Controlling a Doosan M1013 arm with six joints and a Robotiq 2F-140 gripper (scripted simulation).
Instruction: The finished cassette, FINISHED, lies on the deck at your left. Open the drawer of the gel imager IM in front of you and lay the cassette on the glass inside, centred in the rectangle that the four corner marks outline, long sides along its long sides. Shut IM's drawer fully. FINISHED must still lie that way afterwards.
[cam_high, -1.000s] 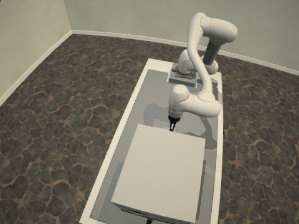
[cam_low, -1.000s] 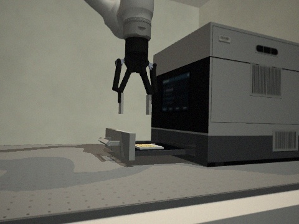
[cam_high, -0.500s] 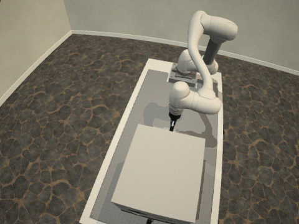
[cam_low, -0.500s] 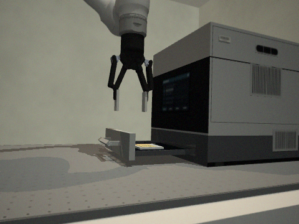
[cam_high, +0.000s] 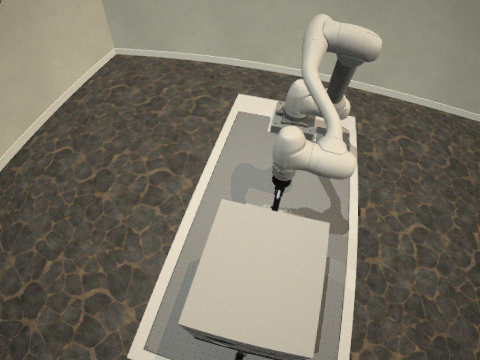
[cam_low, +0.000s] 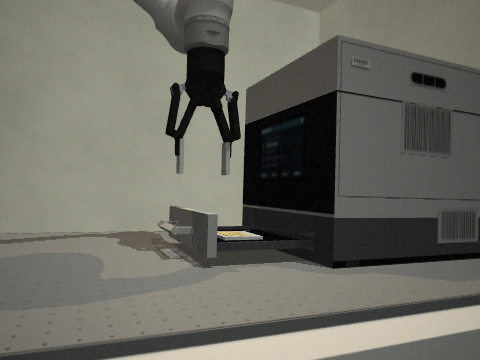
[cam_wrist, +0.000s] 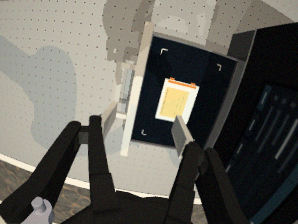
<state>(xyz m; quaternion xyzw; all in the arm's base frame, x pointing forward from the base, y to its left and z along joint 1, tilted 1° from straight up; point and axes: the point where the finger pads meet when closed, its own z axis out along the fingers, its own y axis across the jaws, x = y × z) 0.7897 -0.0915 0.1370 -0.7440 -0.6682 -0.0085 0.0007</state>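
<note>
Cassette (cam_low: 240, 235) (cam_wrist: 177, 100) in drawer (cam_low: 216, 235) (cam_wrist: 145, 95), below open jaws (cam_low: 202, 159); w/ no contact.

Top: high, downward | exterior: low, side-on | both share imager (cam_high: 260, 280) (cam_low: 390, 145)
</note>
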